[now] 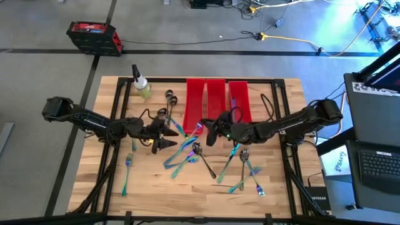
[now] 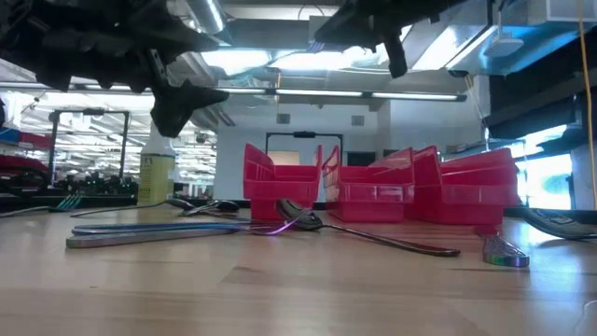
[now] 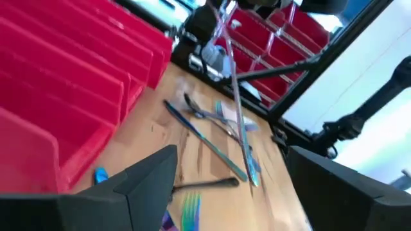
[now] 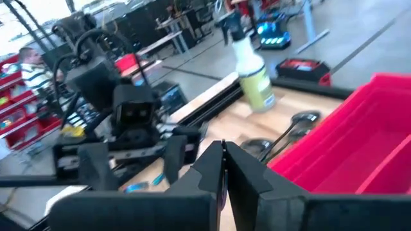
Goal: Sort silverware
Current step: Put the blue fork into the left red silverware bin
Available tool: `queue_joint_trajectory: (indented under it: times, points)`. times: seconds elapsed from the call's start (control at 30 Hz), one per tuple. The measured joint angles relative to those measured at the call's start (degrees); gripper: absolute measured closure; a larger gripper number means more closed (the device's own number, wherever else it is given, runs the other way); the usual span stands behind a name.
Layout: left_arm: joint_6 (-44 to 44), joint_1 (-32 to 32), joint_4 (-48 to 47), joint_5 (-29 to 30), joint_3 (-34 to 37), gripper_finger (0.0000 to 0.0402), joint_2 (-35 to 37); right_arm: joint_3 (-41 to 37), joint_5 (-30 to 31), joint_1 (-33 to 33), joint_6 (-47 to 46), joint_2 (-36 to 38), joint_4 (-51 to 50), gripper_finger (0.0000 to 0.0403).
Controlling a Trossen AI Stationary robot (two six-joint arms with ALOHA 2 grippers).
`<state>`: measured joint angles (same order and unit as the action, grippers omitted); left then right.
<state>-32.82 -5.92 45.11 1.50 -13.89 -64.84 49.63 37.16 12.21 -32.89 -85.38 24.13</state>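
Iridescent silverware lies loose on the wooden table: a crossed heap (image 1: 186, 153) at the middle, more pieces (image 1: 247, 172) to the right, one fork (image 1: 127, 167) at the left, and dark spoons (image 1: 170, 97) by the far edge. My left gripper (image 1: 164, 137) hovers open above the heap's left end, with nothing between its fingers (image 3: 151, 183). My right gripper (image 1: 208, 134) is raised in front of the red bins (image 1: 215, 100), shut on one long thin piece of silverware (image 3: 239, 109). My right gripper pinches the thin piece by its upper end (image 3: 226, 35) between its two shut fingers (image 4: 223, 160). The piece hangs tilted below the gripper, its iridescent lower end (image 3: 252, 172) over the table. Whether it is a fork, spoon or knife does not show.
Three long red bins stand side by side at the far middle. A spray bottle (image 1: 142, 84) of yellowish liquid stands at the far left. Black frame bars (image 1: 281, 112) run along the table's sides. Bare wood (image 1: 156, 187) lies near the front edge.
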Motion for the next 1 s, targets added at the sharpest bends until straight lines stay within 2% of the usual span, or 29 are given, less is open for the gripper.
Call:
queue_joint_trajectory:
  times: [0.13, 0.23, 0.37, 0.6, 0.8, 1.0]
  points:
    - [-0.31, 0.07, 0.96, 0.24, 0.00, 0.0121, 0.00, 0.00, 3.92, 0.04, 1.18, 0.02, 1.42, 0.0403]
    - [-1.24, 0.05, 0.93, 0.24, 0.00, 0.0121, 0.00, 0.00, 4.43, 0.02, 4.57, 0.02, 4.76, 0.0403]
    - [-0.88, 0.07, 1.44, 1.01, 0.00, 0.0121, 0.00, 0.02, 4.14, -0.42, 6.54, 0.02, 7.89, 0.0403]
    - [-0.20, 0.07, 2.71, 1.81, 0.00, 0.0121, 0.00, 0.02, 3.62, -0.76, 6.82, -0.38, 8.03, 0.0403]
    - [0.21, -1.38, 3.81, 5.52, -0.02, 0.0121, -0.04, 0.02, 2.81, -1.14, 6.82, -0.99, 9.54, 0.0403]
    - [-0.08, -1.39, 3.64, 5.77, -0.02, 0.0121, -0.04, 0.04, 1.71, -1.84, 7.67, -1.14, 9.51, 0.0403]
